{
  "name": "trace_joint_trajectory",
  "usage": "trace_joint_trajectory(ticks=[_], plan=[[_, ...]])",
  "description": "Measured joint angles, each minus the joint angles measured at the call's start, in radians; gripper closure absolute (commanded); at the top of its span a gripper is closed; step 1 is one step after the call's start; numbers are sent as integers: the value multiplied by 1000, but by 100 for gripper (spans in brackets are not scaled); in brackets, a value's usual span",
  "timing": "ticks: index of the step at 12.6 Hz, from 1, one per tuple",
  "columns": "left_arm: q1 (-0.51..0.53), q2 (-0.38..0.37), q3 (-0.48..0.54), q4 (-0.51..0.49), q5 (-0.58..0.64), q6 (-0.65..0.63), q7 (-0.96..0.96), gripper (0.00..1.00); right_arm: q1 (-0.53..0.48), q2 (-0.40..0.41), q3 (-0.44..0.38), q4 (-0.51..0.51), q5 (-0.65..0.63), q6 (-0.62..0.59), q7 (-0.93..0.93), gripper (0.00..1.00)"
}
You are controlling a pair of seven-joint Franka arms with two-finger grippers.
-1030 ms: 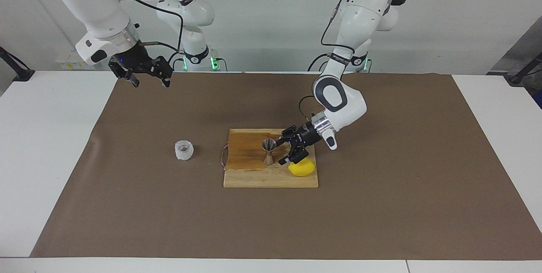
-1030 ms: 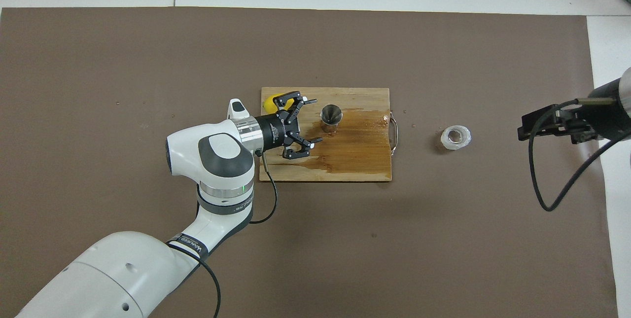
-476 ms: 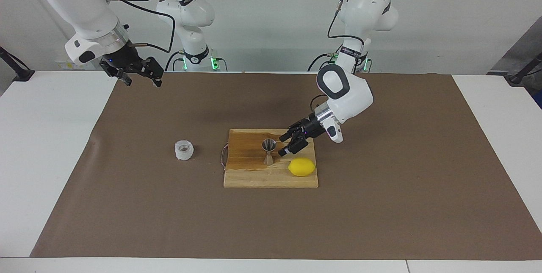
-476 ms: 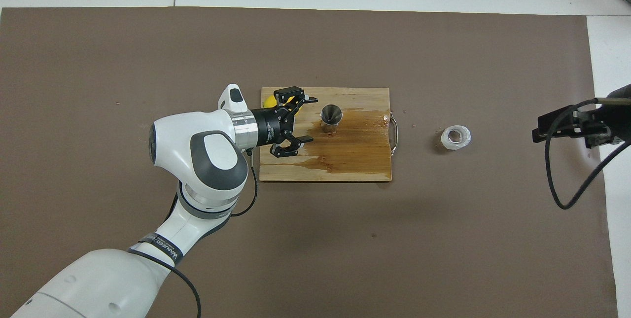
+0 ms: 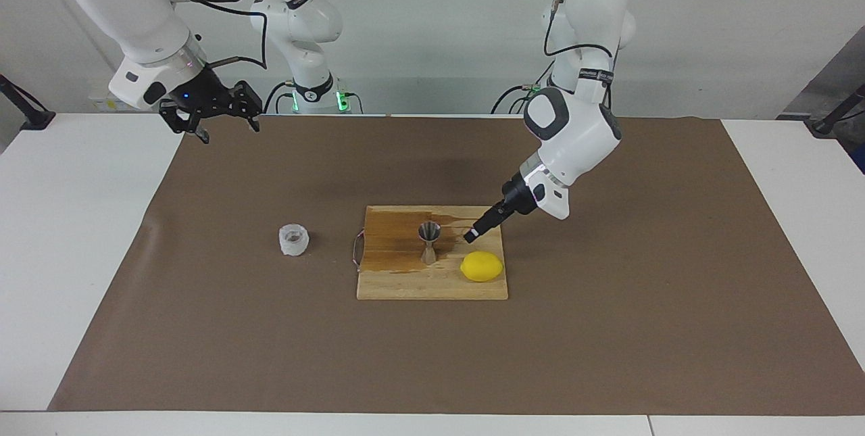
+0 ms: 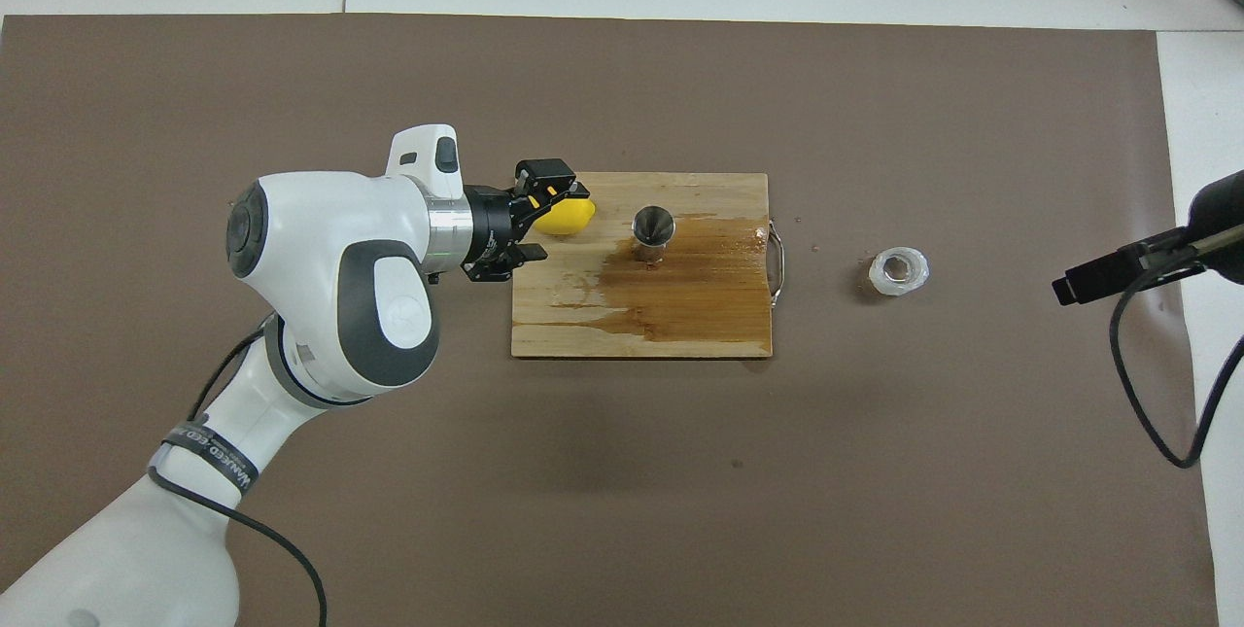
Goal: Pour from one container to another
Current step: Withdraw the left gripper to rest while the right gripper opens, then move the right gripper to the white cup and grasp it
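The translucent plastic cup (image 5: 293, 240) (image 6: 898, 270) stands upright on the brown mat, beside the board's handle toward the right arm's end. The silver jigger (image 5: 429, 241) (image 6: 652, 230) stands upright on the wooden board (image 5: 432, 286) (image 6: 680, 340). My left gripper (image 5: 470, 234) (image 6: 556, 221) hangs open and empty, low over the board's edge at the left arm's end, above the lemon and a short way from the jigger. My right gripper (image 5: 230, 132) (image 6: 1074, 287) is open and empty, raised over the mat's edge at the right arm's end.
A yellow lemon (image 5: 481, 266) (image 6: 573, 216) lies on the board beside the jigger, toward the left arm's end. A dark wet stain (image 6: 690, 277) covers much of the board. A metal handle (image 6: 777, 262) sticks out of the board toward the cup.
The left arm has drawn back from the jigger toward its own end and rolled its wrist, uncovering the lemon. The right gripper has shifted outward and turned. Cup and jigger have not moved.
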Motion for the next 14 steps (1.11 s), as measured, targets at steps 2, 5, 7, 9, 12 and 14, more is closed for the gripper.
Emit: trace_joint_trajectory(ticks=[2,5,7,9,12,14], plan=[[3,-19,11,27,212,-41,1,0,-22,-5,0,-48,24,82,-210,0],[34,-46,31,98,451,-207,42,0,-76,-5,-1,-154,110,214,-527,0],[82,-65,37,161,568,-350,124,0,-116,-2,-2,-218,197,300,-766,0],[121,-93,43,204,669,-432,199,0,-178,20,-3,-284,327,337,-1018,0],[190,-159,47,215,753,-521,344,0,-237,113,-4,-316,476,372,-1326,0],[258,-210,50,223,765,-597,469,0,-244,168,-4,-344,592,406,-1495,0]])
